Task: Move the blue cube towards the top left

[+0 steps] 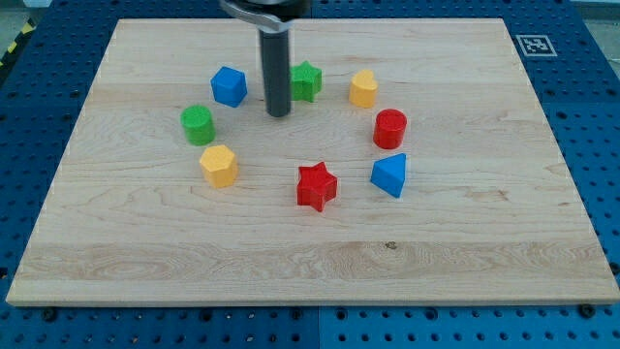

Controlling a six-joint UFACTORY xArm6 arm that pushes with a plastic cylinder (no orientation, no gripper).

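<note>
The blue cube (pixel 230 85) sits on the wooden board (pixel 310 262) in the upper left part of a ring of blocks. My tip (pixel 279 113) rests on the board just to the right of the blue cube and a little below it, with a small gap between them. The rod comes down from the view's top. A green star (pixel 306 79) lies just right of the rod, partly behind it.
Other blocks in the ring: a green cylinder (pixel 198 124), a yellow hexagonal block (pixel 219 165), a red star (pixel 316 186), a blue triangular block (pixel 389 174), a red cylinder (pixel 390 128), a yellow block (pixel 363 88). A marker tag (pixel 534 44) sits at the top right corner.
</note>
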